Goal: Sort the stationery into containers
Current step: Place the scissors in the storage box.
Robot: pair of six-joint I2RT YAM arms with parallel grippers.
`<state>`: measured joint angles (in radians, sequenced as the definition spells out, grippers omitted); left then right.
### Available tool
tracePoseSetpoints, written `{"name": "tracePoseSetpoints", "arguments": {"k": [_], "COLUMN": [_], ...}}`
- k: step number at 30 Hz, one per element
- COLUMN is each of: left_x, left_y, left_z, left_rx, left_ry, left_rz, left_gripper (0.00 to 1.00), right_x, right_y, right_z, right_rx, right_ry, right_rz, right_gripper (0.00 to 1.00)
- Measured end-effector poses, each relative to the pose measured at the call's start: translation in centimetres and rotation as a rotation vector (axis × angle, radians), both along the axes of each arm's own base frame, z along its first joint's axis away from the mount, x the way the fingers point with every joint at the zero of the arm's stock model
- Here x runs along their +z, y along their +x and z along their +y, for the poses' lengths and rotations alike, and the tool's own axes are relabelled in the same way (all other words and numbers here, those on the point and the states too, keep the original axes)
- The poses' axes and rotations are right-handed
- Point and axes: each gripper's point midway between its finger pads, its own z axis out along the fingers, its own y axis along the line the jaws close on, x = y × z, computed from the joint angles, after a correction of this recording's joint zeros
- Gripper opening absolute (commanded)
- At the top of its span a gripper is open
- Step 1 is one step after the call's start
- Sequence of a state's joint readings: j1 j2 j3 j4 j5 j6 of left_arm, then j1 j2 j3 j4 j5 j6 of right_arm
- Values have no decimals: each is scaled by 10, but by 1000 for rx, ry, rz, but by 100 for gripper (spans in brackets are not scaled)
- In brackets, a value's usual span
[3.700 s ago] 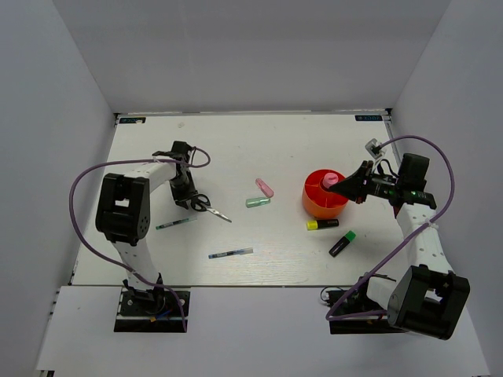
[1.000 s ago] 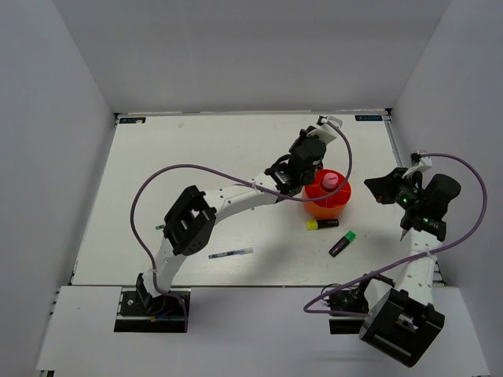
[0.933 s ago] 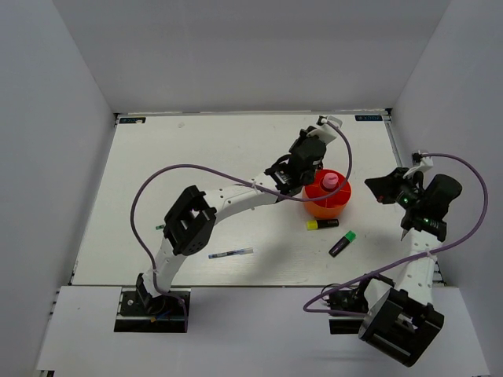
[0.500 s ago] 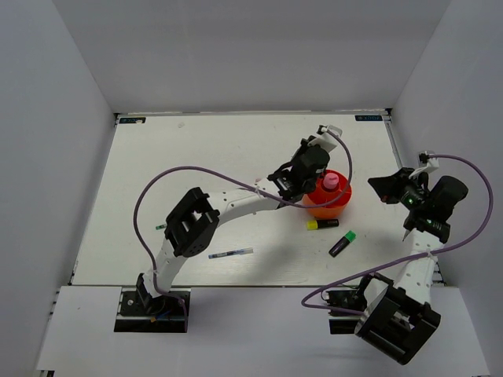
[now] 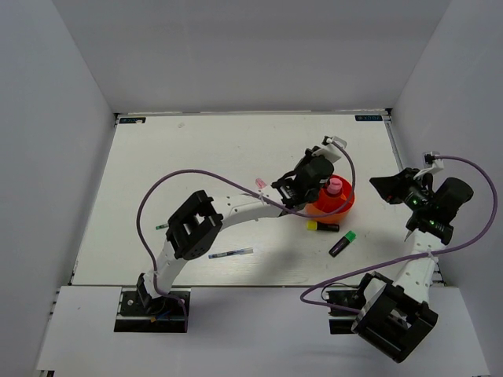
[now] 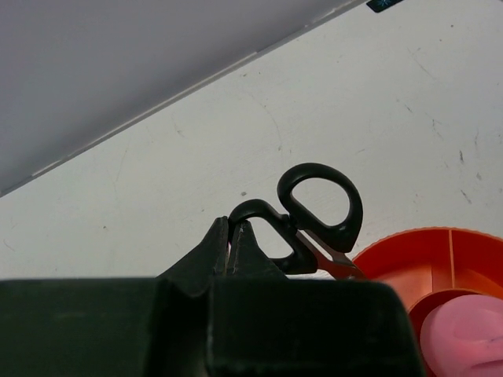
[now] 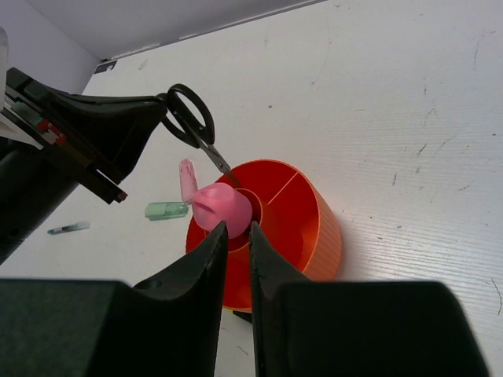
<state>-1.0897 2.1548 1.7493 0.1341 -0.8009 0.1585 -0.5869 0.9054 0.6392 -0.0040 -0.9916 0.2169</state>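
Left arm (image 5: 240,207) and right arm (image 5: 418,265): white links, blocky black joints, looping purple cables (image 5: 142,210); left claw (image 6: 232,236) and right claw (image 7: 238,236) black.

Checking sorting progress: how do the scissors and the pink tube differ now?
The scissors hang tilted in the left gripper, blades aimed at the orange cup; the pink tube stands free in its centre. The scissors are black-handled and slim; the pink tube is fat. Both are at the cup.

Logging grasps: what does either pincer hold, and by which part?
Left pincer grips the scissors by a handle loop, blades toward the cup. Right pincer holds nothing.
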Motion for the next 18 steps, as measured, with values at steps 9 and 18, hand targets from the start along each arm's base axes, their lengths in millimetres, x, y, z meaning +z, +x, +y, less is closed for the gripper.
{"name": "tracePoseSetpoints", "arguments": {"k": [9, 18], "left_x": [-8, -18], "left_y": [-7, -21], "left_z": [-2, -9], "left_rx": [-14, -41], "left_ry": [35, 57], "left_rz": [-1, 5], "left_gripper": [37, 70], "right_x": [3, 2], "right_y": [-2, -1], "right_z": [0, -3], "right_rx": [8, 3], "right_ry": [29, 48], "right_rz": [0, 11], "right_gripper": [22, 22]}}
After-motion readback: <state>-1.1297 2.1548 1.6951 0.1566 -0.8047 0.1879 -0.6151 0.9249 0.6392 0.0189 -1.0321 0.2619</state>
